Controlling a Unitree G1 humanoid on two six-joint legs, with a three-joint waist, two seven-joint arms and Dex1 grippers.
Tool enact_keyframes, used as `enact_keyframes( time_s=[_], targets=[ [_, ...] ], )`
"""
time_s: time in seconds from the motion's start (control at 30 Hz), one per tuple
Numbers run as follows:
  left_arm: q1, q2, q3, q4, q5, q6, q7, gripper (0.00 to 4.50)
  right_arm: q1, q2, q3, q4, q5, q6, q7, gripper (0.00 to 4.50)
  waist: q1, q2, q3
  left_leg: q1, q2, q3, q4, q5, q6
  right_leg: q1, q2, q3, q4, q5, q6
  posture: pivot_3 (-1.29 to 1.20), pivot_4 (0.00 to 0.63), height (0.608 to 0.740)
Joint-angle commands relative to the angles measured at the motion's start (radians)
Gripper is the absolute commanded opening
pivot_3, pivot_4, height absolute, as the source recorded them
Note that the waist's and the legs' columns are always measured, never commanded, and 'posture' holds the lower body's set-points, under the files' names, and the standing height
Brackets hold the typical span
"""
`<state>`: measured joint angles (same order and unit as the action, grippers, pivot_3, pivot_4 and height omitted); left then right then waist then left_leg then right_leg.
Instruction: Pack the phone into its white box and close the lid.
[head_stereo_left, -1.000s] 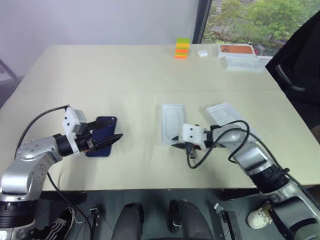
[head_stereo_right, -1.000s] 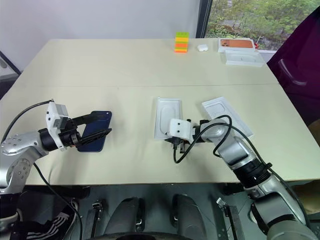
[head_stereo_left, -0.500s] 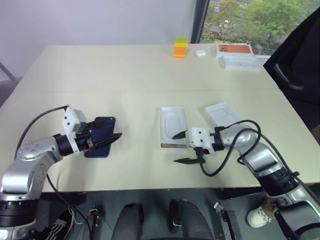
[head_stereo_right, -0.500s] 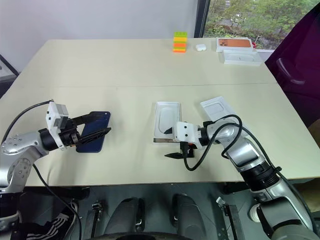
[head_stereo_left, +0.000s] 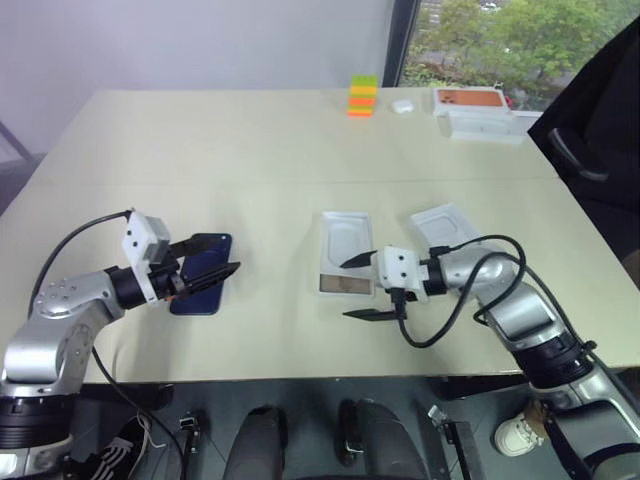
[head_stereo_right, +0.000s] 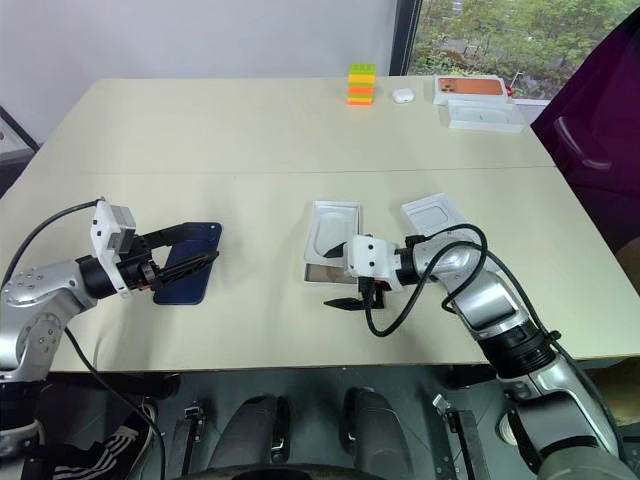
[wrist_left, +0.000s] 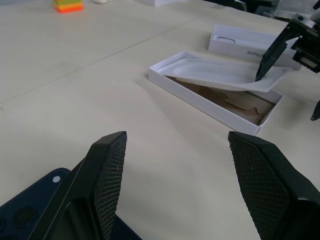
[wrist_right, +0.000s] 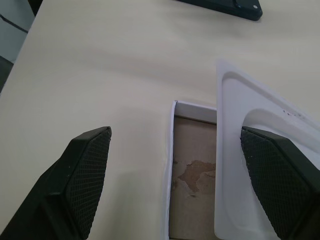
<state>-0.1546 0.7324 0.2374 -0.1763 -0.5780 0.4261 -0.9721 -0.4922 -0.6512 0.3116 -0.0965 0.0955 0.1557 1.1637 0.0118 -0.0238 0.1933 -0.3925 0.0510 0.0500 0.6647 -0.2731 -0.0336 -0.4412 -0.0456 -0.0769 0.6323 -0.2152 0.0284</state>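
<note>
The long beige table (head_stereo_left: 250, 140) reaches from the near edge to a pale wall, with a window showing green trees at the far right; a seam crosses its middle. A dark chair (head_stereo_left: 590, 110) at the right is cut off by the frame edge.

The white box (head_stereo_left: 322, 285) lies open near the table's centre. A thin white insert (head_stereo_left: 345, 243) with a rounded recess rests tilted in it, propped on the far end and covering most of the tan floor, so just the near strip of brown cardboard shows. Just right of the box sits the lid (head_stereo_left: 445, 225), its white inside facing up; its near corner is hidden behind the right arm and cable, and its printed face cannot be seen.

The phone (head_stereo_left: 203, 287) lies flat on the table well left of the box, partly masked by the left gripper (head_stereo_left: 222, 254), whose fingers are partly open above it without pinching it. The right gripper (head_stereo_left: 357, 287) hovers at the box's near end, fingers parted wide and empty.

At the far edge stand an orange-topped box (head_stereo_left: 470, 98), a white box (head_stereo_left: 485, 126) beside it, a small white case (head_stereo_left: 403, 105) and stacked colour blocks (head_stereo_left: 363, 96).
</note>
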Motion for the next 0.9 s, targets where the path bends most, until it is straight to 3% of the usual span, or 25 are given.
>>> enact_keyframes(
  time_s=[0.03,0.37,0.7,0.8,0.9],
  targets=[
    [-0.003,0.006,0.013,-0.023,0.002,-0.015,0.003,3.44,-0.005,0.000,-0.008,-0.005,-0.007,-0.018,-0.007,4.21,0.000,0.000,0.000,0.000,0.000,0.000,0.000,0.000,0.000,0.000,0.000,0.000,0.000,0.000,0.000,0.00,0.150,0.740],
    [-0.008,0.005,0.006,-0.025,0.001,-0.008,0.009,3.44,-0.008,-0.006,0.014,0.023,-0.116,-0.184,-0.037,4.21,-0.001,0.000,0.000,0.000,0.000,0.000,0.000,0.000,0.000,0.000,0.000,0.000,0.000,0.000,0.000,0.00,0.150,0.740],
    [-0.011,0.006,0.002,-0.028,-0.005,0.007,0.010,3.44,-0.057,-0.041,0.036,0.127,-0.317,-0.580,-0.146,4.21,-0.001,0.000,0.000,0.000,0.000,0.000,0.000,0.000,0.000,0.000,0.000,0.000,0.000,0.000,0.001,0.00,0.150,0.740],
    [-0.012,0.004,-0.001,-0.029,-0.007,0.009,0.013,3.44,-0.049,-0.045,0.038,0.148,-0.321,-0.598,-0.147,4.21,-0.001,0.000,0.000,0.000,0.000,0.000,0.000,0.000,0.000,0.000,0.000,0.000,0.000,0.000,0.000,0.00,0.150,0.740],
    [-0.012,0.003,0.001,-0.024,-0.008,0.008,0.018,3.44,-0.019,0.022,-0.020,0.060,-0.117,-0.271,-0.103,4.21,0.000,0.000,0.000,0.000,0.000,0.000,0.000,0.000,0.000,0.000,0.000,0.000,0.000,0.001,-0.001,0.00,0.150,0.740]
  ],
)
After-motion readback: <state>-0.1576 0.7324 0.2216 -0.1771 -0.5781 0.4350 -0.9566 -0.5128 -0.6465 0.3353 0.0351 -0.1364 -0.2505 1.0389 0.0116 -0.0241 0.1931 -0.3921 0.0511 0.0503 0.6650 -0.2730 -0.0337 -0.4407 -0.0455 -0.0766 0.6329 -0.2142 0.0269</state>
